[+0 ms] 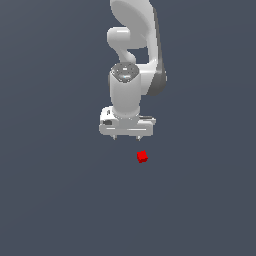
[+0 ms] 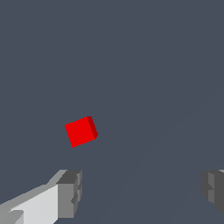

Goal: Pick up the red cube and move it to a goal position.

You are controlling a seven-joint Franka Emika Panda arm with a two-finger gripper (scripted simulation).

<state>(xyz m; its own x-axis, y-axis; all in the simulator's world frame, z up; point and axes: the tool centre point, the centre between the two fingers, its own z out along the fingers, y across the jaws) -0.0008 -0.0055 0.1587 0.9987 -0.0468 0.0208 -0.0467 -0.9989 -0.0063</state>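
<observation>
Currently | end effector (image 1: 126, 137) spread wide, holding nothing | red cube (image 1: 142, 157) just beside it, apart, outside the fingers (image 2: 70, 192)

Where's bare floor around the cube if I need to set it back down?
Nearly all of it. The only object is the red cube, sitting apart from the open tool. Floor is bare toward both of the exterior view's sides and below the cube; only the arm's side is occupied.

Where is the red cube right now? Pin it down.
In the exterior view the red cube sits alone on the dark grey floor, just below the open gripper and slightly toward the exterior view's right, apart from both fingers.
</observation>
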